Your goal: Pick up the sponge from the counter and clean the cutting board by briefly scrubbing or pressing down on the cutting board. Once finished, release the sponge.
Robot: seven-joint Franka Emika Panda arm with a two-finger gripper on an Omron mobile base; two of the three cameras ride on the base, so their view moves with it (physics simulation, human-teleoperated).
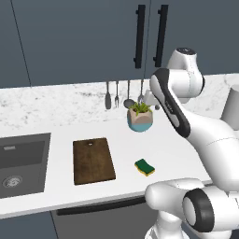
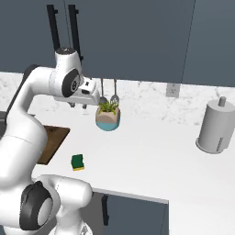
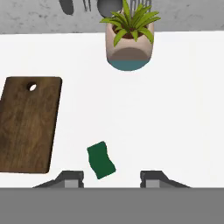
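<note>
The sponge [image 1: 145, 167] [image 2: 78, 162] [image 3: 101, 160], dark green over yellow, lies on the white counter [image 1: 126, 140] [image 2: 151, 151] near its front edge. To its left the dark brown cutting board [image 1: 93, 160] [image 2: 53, 142] [image 3: 28, 124] lies flat, its small hole toward the wall. My gripper [image 2: 78, 106] [image 3: 111, 177] hangs well above the counter and points down, open, with nothing between its fingers. In the hand view the sponge sits just above and left of the midpoint between the fingertips [image 3: 72, 177].
A potted plant [image 1: 140, 116] [image 2: 108, 117] [image 3: 129, 39] stands behind the sponge near the backsplash, with utensils [image 1: 116, 95] hanging above it. The dark sink [image 1: 21, 163] is left of the board. A grey paper towel holder [image 2: 213, 128] stands at the right.
</note>
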